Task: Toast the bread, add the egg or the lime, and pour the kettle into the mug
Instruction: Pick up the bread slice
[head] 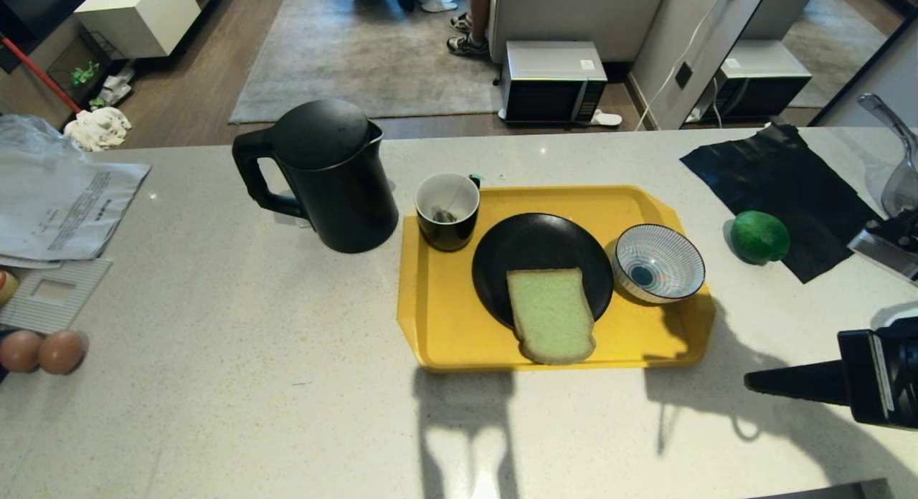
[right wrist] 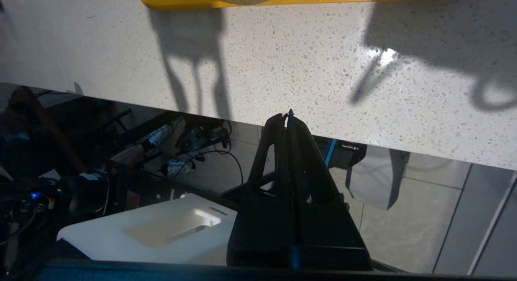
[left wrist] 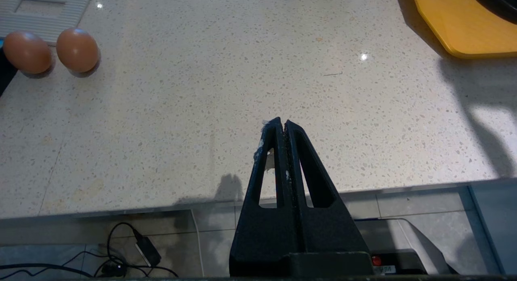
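The pale green bread (head: 551, 314) lies on a black plate (head: 541, 259) on the yellow tray (head: 445, 327), its near end hanging over the plate's rim. At the tray's far left corner stands the black mug (head: 447, 211) with a teabag inside, and the tall black kettle (head: 330, 176) is on the counter just left of it. The lime (head: 760, 236) rests right of the tray, beside a black cloth. The eggs are at the far left. My right gripper (head: 749, 382) is shut and empty near the counter's front right edge, pointing left. My left gripper (left wrist: 282, 122) is shut and empty over the counter's near edge.
A blue-striped white bowl (head: 658, 262) sits on the tray's right side. Two plain brown eggs (head: 43, 350) lie at the far left by papers (head: 57, 205) and a grey ribbed card. A metal appliance (head: 889, 237) is cut off at the right edge.
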### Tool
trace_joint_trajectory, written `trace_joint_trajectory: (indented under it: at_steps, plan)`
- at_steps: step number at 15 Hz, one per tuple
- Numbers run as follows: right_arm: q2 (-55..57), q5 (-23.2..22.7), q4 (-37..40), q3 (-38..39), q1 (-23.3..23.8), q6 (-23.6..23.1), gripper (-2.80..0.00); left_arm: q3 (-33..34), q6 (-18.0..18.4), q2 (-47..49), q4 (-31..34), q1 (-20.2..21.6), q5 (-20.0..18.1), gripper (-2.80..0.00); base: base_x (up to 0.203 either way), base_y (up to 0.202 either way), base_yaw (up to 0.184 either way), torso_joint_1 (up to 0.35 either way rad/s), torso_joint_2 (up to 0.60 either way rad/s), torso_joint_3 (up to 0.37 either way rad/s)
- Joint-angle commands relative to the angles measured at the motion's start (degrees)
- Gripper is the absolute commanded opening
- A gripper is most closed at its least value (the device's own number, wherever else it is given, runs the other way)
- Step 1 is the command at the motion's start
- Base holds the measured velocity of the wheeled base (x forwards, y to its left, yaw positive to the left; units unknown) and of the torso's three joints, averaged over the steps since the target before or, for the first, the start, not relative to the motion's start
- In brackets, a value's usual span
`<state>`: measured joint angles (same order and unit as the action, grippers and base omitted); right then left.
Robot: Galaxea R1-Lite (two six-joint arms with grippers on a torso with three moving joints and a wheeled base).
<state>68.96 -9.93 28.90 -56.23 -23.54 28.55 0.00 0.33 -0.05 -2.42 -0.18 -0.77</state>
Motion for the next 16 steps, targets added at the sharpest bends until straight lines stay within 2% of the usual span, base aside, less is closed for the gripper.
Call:
trace_joint_trajectory:
  at_steps: [1, 4, 5, 7, 9, 10, 12, 14, 16]
  plan:
    - [-1.95, -0.97, -2.76, 3.0, -0.05, 0.91, -2.8, 0.97, 0.02, -0.13, -0.04, 0.01, -0.02, -2.8, 0.0, 0.0, 0.0, 0.0, 0.0, 0.0]
    - [-0.28, -3.77, -4.31, 4.45, -0.21, 3.23, -2.8, 0.97, 0.02, -0.13, -0.04, 0.01, -0.02, -2.8, 0.0, 0.0, 0.0, 0.0, 0.0, 0.0]
    - [0.68, -4.57, -4.43, 4.38, -0.38, 3.26, 0.0, 0.97, 0.02, -0.13, -0.04, 0.01, -0.02, -2.8, 0.0, 0.0, 0.0, 0.0, 0.0, 0.0]
    - [2.67, -6.41, -6.92, 4.26, -0.45, 4.66, 0.0, 0.97, 0.02, -0.13, -0.04, 0.01, -0.02, -2.8, 0.0, 0.0, 0.0, 0.0, 0.0, 0.0]
    - [4.6, -8.09, -11.81, 3.94, -0.89, 11.13, 0.0, 0.97, 0.02, -0.13, -0.04, 0.01, -0.02, -2.8, 0.0, 0.0, 0.0, 0.0, 0.0, 0.0]
    - [6.07, -8.19, -13.82, 3.83, -1.46, 12.82, 0.0, 0.97, 0.02, -0.13, -0.04, 0.01, -0.02, -2.8, 0.0, 0.0, 0.0, 0.0, 0.0, 0.0]
    - [8.66, -7.87, -14.98, 2.14, -1.84, 13.82, 0.0, 0.97, 0.02, -0.13, -0.04, 0.01, -0.02, -2.8, 0.0, 0.0, 0.0, 0.0, 0.0, 0.0]
    - [10.88, -4.61, -15.09, 0.83, -2.04, 14.24, 0.0, 0.97, 0.02, -0.13, -0.04, 0.01, -0.02, -2.8, 0.0, 0.0, 0.0, 0.0, 0.0, 0.0]
    - [13.5, 2.94, -14.86, -0.5, -2.81, 15.67, 0.0, 0.97, 0.02, -0.13, -0.04, 0.01, -0.02, -2.8, 0.0, 0.0, 0.0, 0.0, 0.0, 0.0]
